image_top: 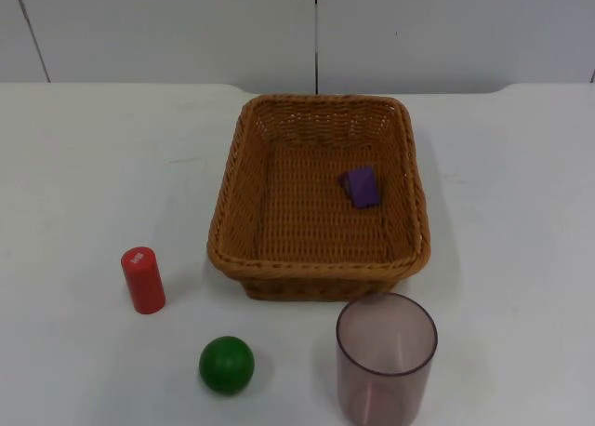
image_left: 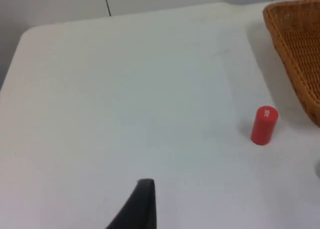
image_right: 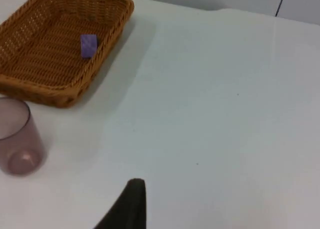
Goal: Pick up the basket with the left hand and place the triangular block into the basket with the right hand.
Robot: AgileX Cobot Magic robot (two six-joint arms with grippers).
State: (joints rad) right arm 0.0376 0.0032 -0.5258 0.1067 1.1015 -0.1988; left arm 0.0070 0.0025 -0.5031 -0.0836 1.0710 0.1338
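The brown wicker basket [image_top: 232, 203] stands on the white table, a little right of centre. A purple triangular block [image_top: 361, 186] lies inside it, on the floor near the right wall. My left gripper [image_left: 142, 209] hangs over bare table well to the left of the basket [image_left: 295, 49], apart from it. My right gripper [image_right: 131, 206] hangs over bare table to the right of the basket [image_right: 30, 84], and from there the purple block [image_right: 88, 45] sits inside the basket. Neither gripper touches anything.
A red cylinder [image_top: 143, 280] stands upright left of the basket's front corner, also in the left wrist view [image_left: 263, 125]. A green ball [image_top: 226, 364] lies near the front edge. A translucent purple cup [image_top: 386, 361] stands just in front of the basket [image_right: 17, 139].
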